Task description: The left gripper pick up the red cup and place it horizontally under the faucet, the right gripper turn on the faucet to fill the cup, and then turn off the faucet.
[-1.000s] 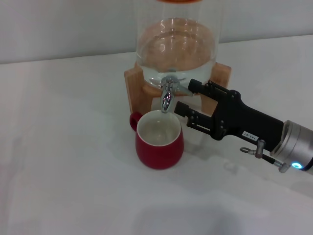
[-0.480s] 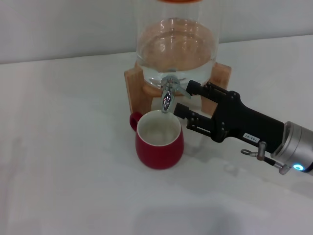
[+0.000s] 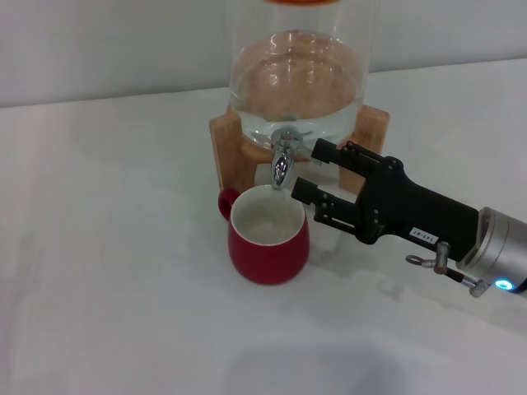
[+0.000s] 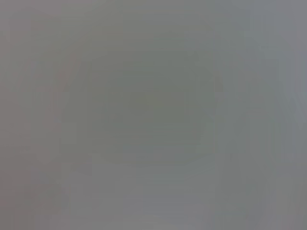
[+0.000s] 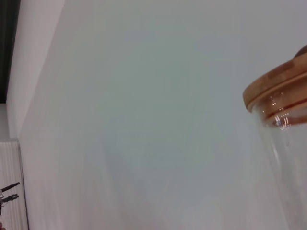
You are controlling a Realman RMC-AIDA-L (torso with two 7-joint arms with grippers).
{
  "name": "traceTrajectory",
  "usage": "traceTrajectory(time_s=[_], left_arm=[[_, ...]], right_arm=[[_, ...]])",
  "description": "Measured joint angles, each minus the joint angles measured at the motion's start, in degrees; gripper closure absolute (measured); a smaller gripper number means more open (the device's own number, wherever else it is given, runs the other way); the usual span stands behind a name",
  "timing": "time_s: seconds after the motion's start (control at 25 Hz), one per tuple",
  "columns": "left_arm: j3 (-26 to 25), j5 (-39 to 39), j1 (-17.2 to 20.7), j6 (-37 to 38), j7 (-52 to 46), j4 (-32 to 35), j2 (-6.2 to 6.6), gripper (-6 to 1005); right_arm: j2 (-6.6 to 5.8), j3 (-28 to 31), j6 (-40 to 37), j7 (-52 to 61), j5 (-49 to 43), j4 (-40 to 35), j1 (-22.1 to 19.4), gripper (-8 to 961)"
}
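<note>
The red cup stands upright on the white table, its white inside showing, its handle to the left, right below the faucet's spout. The chrome faucet sticks out of the clear glass dispenser on its wooden stand. My right gripper is open, just right of the faucet, one finger beside the tap and one near the cup's rim, touching neither. The left gripper is out of view; the left wrist view shows only plain grey.
The white table stretches left and in front of the cup. The right wrist view shows a pale wall and the dispenser's wooden lid rim.
My right gripper has drifted slightly toward me, staying open beside the faucet. The cup and faucet have not moved.
</note>
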Motion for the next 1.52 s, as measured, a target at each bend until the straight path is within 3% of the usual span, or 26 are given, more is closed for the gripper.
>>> traceTrajectory(time_s=[0.8,1.52], left_arm=[[0.58,0.1,0.2,0.18,-0.01,0.0,-0.1,172],[0.71,0.09,0.46,0.11,-0.09,0.0,-0.1,171]], right_arm=[[-0.86,3.25,-1.49,-0.48,0.46,0.16,-2.37,235],[-0.69,4.52,-1.46,-1.47,0.59,0.78,-4.31,234]])
